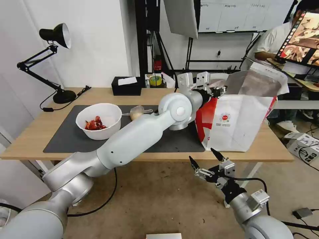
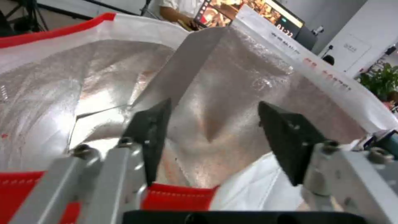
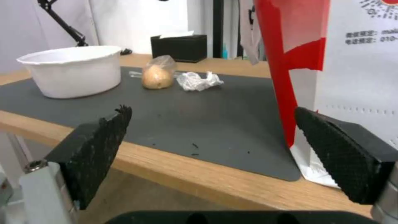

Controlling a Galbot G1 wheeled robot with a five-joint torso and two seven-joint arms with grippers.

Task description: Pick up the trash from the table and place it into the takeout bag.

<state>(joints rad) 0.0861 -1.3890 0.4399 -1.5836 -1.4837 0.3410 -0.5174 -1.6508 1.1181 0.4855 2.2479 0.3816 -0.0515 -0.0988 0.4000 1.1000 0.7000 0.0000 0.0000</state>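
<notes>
While left gripper (image 2: pixel 211 137) is hovering spread over takeout bag (image 1: pixel 239 122) mouth | right gripper (image 1: pixel 207 162) is waiting spread below table (image 1: pixel 33 139) edge | crumpled tissue (image 3: pixel 198 81) is likely light, soft; pinch mid-bunch.

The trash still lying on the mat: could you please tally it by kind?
White bowl with red shells: 1
Clear bag with yellowish lump: 1
Crumpled white tissue: 1
Total: 3

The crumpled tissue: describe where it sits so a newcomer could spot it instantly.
Start at the large dark grey rectangular mat on the long light-wood table. Between the white round bowl and the boxy white-and-red takeout bag lies the crumpled white tissue, beside a clear bag holding a yellowish lump. It alone is bunched-up, wrinkled white paper.
</notes>
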